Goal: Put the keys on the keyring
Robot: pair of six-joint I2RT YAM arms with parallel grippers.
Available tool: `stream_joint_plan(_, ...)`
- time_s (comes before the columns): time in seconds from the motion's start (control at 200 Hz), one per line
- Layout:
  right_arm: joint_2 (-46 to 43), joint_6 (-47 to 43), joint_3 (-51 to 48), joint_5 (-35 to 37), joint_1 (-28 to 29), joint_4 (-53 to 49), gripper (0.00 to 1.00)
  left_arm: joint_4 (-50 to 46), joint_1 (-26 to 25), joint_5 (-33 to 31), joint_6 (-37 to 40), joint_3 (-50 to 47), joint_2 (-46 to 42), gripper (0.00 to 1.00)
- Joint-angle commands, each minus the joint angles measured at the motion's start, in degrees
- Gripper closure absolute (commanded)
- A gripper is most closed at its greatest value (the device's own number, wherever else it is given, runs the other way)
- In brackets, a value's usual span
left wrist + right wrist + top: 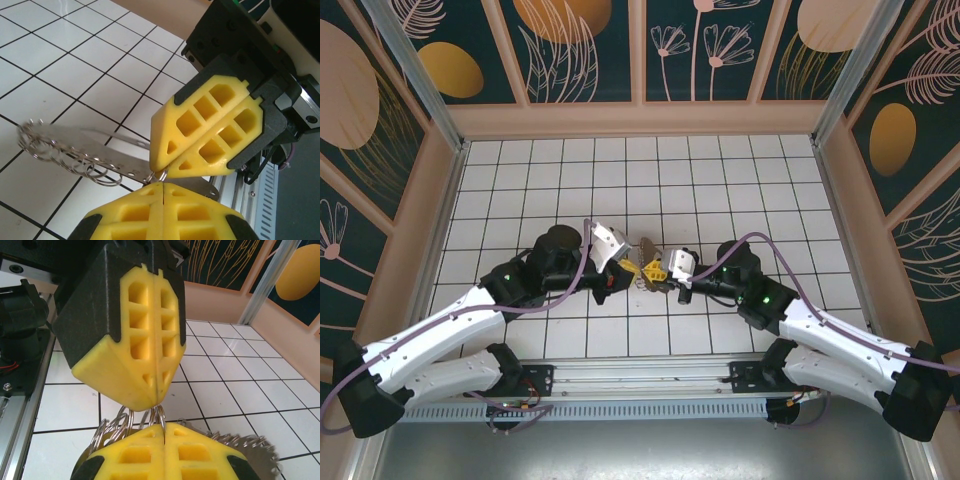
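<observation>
— Entry one, keyring (75,142): held high above the tiled worktop (60,75), centre, wire rings (65,159) fanned.
— Entry two, left tool (163,190) and right tool (172,162)?
— Both pressed together, tip to tip, pinching those rings.
— Progress?
— Judged early; threading of keys outstanding.

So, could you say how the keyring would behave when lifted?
The keyring looks like thin flat metal: probably stiff and light. Its loose wire rings would likely swing. Held by one thin ring at the left gripper and right gripper, it may pivot.
</observation>
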Motion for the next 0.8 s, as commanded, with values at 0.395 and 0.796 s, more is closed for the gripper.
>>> stream_joint_plan(0.395, -1.0, 0.0, 2.2, -1.3, 0.3, 1.5, 1.00, -1.4, -0.1, 1.0, 6.1, -0.6, 0.3, 1.00)
stream_joint_plan(0.796, 0.4, -0.5, 3.1, -2.5, 0.6, 0.4, 1.00, -2.4, -0.1, 1.7, 11.2, 0.5, 1.6, 1.00)
